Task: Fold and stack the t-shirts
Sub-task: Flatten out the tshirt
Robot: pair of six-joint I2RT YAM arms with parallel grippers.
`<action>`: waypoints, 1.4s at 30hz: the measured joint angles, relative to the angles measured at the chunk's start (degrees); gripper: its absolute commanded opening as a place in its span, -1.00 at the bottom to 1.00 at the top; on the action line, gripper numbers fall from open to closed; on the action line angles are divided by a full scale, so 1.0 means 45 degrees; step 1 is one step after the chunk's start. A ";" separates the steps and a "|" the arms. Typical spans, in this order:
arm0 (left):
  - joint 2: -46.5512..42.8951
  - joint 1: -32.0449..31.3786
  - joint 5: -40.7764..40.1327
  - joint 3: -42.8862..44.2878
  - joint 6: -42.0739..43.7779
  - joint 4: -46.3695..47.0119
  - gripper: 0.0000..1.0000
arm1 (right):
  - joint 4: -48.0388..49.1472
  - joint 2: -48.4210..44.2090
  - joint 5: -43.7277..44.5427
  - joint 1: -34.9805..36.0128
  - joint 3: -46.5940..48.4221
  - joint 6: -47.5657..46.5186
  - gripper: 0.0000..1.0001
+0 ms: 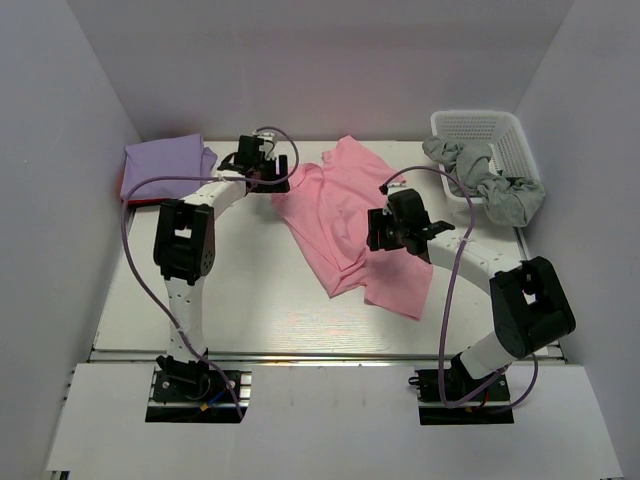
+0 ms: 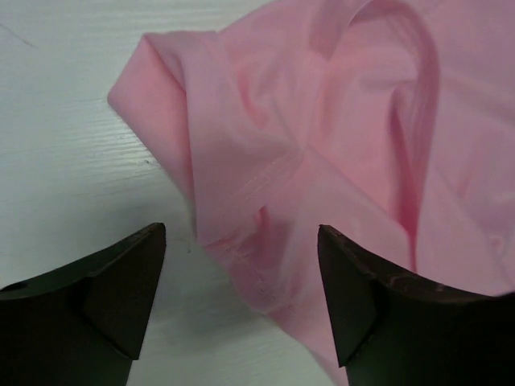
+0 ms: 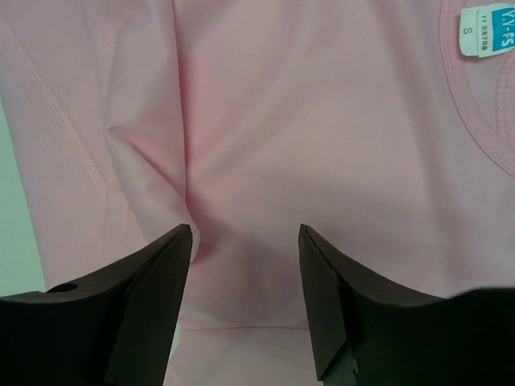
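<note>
The light pink t-shirt (image 1: 340, 225) lies rumpled mid-bench. The left gripper (image 2: 241, 233), jaws wide, hangs over its left edge. The right gripper (image 3: 245, 237), also wide, hangs near the neck label (image 3: 485, 30), likely to pinch and spread the cloth. The lavender t-shirt (image 1: 165, 165) sits folded in the far-left corner.

Light was bright, even and diffuse from overhead, and the white walls bounced it. Shadows on the pink t-shirt (image 1: 335, 215) were soft, darkest under its folds. The table (image 1: 250, 300) beside it read matte, with a cool tint in the left wrist view. There was a faint pink cast on the back wall (image 1: 340, 80) behind the shirt. Top view was sharp, walls splaying toward the corners. Wrist views: cloth in focus, left gripper (image 2: 240, 233) and right gripper (image 3: 243, 229) near-black and soft-edged. Neck label (image 3: 485, 30) print was blurry.
</note>
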 measured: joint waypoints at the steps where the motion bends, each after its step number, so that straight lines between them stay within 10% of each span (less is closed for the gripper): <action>1: 0.0199 -0.0005 0.0049 0.0010 0.0170 -0.0005 0.57 | -0.0049 0.0000 -0.0058 -0.0010 0.0000 -0.0058 0.24; 11: 0.1477 -0.0029 -0.0593 0.0525 0.1175 -0.0733 -0.20 | -0.0219 0.0248 -0.0384 -0.0015 0.0170 -0.0180 0.24; 17: 0.1472 -0.0029 -0.0797 0.0515 0.1345 -0.0918 -0.27 | -0.0243 0.0427 -0.0491 -0.0015 0.0214 -0.0233 0.18; 22: 0.1273 -0.0029 -0.0797 0.0340 0.1316 -0.1030 -1.00 | -0.0238 0.0583 -0.0563 -0.0015 0.0219 -0.0257 0.03; 42: -0.2322 0.0029 -0.0908 -0.0534 0.0986 -0.0991 -1.00 | 0.0005 0.1622 -0.1273 0.0665 0.1195 -0.0889 0.03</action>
